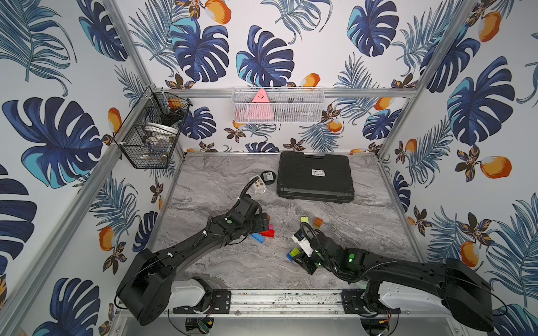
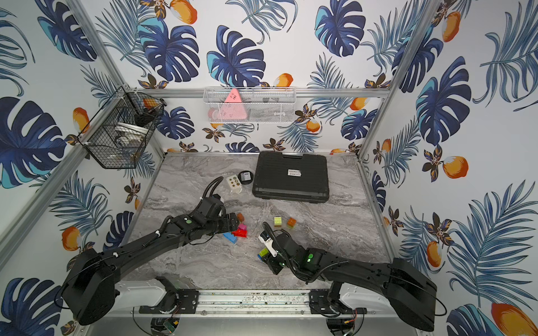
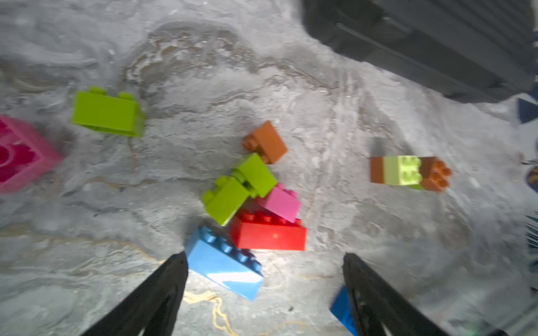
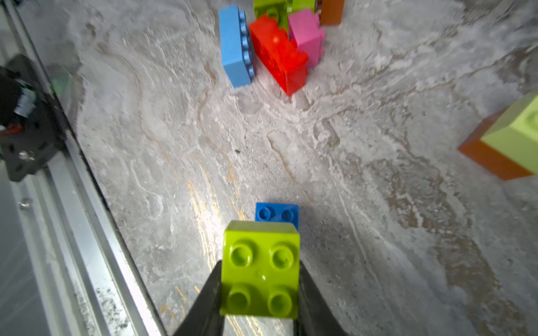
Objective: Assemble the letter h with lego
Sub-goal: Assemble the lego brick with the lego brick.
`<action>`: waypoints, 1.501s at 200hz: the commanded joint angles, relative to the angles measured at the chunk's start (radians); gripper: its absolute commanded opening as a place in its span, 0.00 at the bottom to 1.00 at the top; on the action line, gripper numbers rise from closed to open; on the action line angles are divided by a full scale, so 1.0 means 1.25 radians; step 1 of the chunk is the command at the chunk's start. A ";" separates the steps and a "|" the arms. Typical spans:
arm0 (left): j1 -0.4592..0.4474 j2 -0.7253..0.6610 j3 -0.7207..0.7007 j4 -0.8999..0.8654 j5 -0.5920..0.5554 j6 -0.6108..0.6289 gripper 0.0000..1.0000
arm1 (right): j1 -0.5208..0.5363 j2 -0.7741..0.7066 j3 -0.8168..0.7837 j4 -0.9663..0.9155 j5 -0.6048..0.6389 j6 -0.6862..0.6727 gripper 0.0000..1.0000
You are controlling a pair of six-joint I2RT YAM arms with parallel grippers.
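Right arm: stretched low over the desk (image 1: 221, 261) from the front rail, well short of the black case (image 1: 314, 176), wrist tipped down. I find the right fingers (image 4: 205, 302) clamped on opposite flanks of a square lime green brick (image 4: 260, 270), glossy plastic with four round studs facing up. A blue brick (image 4: 276, 213) touches its far edge. I cannot tell whether the two are joined.

Left arm: extended diagonally toward the case, wrist low. The left fingers (image 3: 163, 285) stand wide apart, gripping nothing. A long light blue brick (image 3: 224, 261) lies on its side just beside one finger.

Further toward the case is a loose heap: a long red brick (image 3: 269, 235), a pink brick (image 3: 281, 203) against it, two lime bricks (image 3: 238, 189) and an orange brick (image 3: 266, 142). A short orange and pale green stack (image 3: 401, 171) lies apart from the heap.

The case is matte moulded plastic. The desk has a grey veined marble pattern.
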 commanded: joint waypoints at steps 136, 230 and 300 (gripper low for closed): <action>0.003 0.052 -0.021 0.020 -0.072 0.026 0.91 | 0.034 0.125 0.055 0.001 0.081 -0.010 0.37; 0.003 0.063 -0.022 0.024 -0.065 0.025 0.91 | 0.033 0.177 0.074 -0.009 0.069 0.008 0.39; 0.003 0.064 -0.023 0.026 -0.063 0.025 0.91 | 0.033 0.150 0.066 -0.016 0.080 0.022 0.42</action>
